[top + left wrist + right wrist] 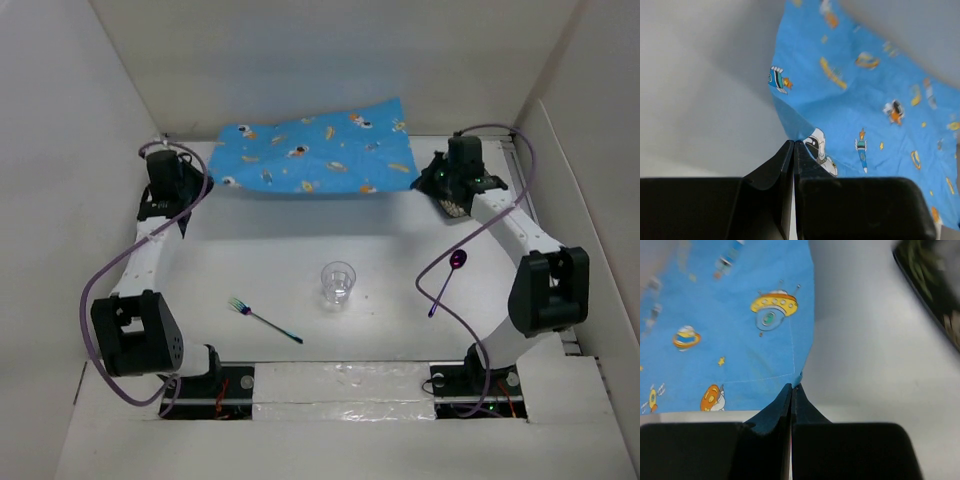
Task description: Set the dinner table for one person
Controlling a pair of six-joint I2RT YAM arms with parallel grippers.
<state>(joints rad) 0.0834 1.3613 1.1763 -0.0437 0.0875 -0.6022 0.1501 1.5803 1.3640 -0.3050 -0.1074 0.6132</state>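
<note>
White walls box in the dinner table [260,255], a broad matte white surface. From the top view you have a clear cup [338,283] near its middle, a fork [265,320] to the near left of that and a purple spoon [447,280] off to the right. The blue space-print placemat [315,155] hangs at the far edge, stretched between its two near corners and seeming to rise against the back wall. Whether its far edge touches the surface, I cannot tell.

In the left wrist view, your left gripper [794,145] is pinched tight on a corner of the placemat, and the cloth fans up and right from the fingertips [807,160].

In the right wrist view, the right gripper [791,388] is likewise clamped on the opposite corner, but only on the very tip of the hem. That looks like a thin bite.

The step in hand looks like spreading the mat. Draw both corners toward you at one height and one pace, so the cloth stays taut and square. Go gently on the right side, where the hold could slip. Mind the cup — it stands just about where the near edge would land, so lower the mat short of it or lift well over. Let go only once the cloth lies flat.
</note>
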